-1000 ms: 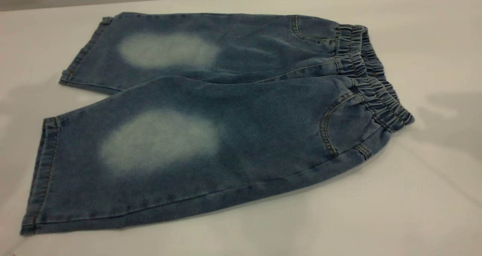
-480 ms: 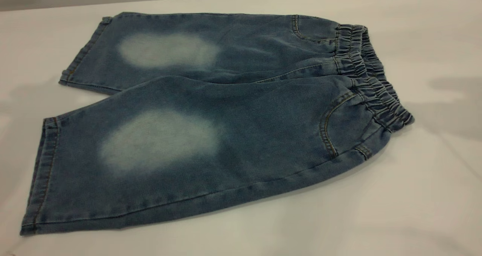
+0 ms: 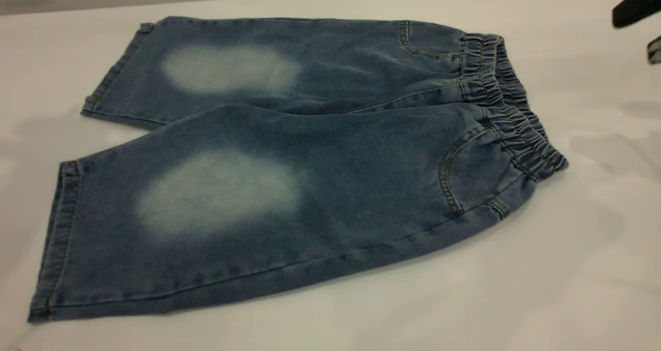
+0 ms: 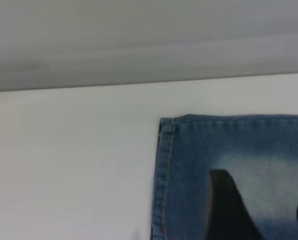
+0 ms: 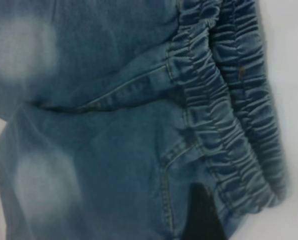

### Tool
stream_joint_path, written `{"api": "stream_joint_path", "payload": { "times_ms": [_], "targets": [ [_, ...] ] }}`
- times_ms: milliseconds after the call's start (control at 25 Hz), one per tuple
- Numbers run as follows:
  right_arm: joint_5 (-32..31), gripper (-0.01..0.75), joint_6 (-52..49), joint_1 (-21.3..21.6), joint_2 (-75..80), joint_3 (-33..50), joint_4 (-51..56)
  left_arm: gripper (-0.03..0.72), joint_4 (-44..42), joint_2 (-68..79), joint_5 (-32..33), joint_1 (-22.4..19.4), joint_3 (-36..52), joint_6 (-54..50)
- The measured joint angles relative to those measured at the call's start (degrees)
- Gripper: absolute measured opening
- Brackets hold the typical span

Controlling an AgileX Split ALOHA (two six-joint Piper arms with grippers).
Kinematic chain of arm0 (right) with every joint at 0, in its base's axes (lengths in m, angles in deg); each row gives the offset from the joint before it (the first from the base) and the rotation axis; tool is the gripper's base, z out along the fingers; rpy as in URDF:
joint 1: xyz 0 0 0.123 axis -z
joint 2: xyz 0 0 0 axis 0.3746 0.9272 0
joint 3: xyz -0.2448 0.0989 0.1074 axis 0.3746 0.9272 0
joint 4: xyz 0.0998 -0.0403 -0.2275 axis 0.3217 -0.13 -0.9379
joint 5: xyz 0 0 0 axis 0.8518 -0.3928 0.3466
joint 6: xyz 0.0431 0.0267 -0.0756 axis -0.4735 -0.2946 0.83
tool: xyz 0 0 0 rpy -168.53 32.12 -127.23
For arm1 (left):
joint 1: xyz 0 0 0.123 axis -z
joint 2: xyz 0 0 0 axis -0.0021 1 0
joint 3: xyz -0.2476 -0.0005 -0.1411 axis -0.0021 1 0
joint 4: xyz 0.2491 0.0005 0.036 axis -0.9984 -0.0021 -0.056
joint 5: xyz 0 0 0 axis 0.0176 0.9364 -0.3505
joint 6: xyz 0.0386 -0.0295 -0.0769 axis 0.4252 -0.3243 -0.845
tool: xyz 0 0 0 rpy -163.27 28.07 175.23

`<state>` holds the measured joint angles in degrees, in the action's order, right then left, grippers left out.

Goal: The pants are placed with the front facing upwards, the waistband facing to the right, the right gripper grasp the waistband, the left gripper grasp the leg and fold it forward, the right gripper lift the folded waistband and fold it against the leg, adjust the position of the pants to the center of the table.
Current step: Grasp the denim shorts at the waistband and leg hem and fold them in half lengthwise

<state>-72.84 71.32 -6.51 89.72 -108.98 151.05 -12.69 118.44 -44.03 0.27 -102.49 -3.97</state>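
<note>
a: where are the pants (image 3: 289, 165)?

b: laid flat on the table (image 3: 568, 268), waistband (image 3: 511, 113) rightward, ungrasped. the right gripper (image 5: 205, 215) is seen above it, the left gripper (image 4: 261, 210) above a leg; both are partly open.

a: the step?

b: approach; the waistband must be grasped next.

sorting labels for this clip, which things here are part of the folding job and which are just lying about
Part of the job:
- pants, flat, front up
- waistband, at the right end
- right claw, entering at the exterior view's top right
- left claw, over a leg hem
- table

Just lying about:
- nothing visible
</note>
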Motion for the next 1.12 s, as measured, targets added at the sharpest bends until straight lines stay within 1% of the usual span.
{"api": "stream_joint_path", "payload": {
  "times_ms": [160, 640, 1120],
  "targets": [
    [0.55, 0.398, 3.63, 0.0, 4.6, 0.0, 2.44, 0.325, 0.19, 0.0, -0.05, 0.0, 0.0, 0.03],
    [-0.78, 0.398, 4.39, 0.05, 12.47, 0.13, 2.5, 0.325, 0.21, 0.0, -0.05, 0.0, 0.0, 0.11],
    [-2.54, 0.398, 9.65, -0.01, 19.47, 0.18, 5.66, 0.325, 0.21, 0.0, -0.16, 0.0, 0.0, 0.11]
  ]
}}
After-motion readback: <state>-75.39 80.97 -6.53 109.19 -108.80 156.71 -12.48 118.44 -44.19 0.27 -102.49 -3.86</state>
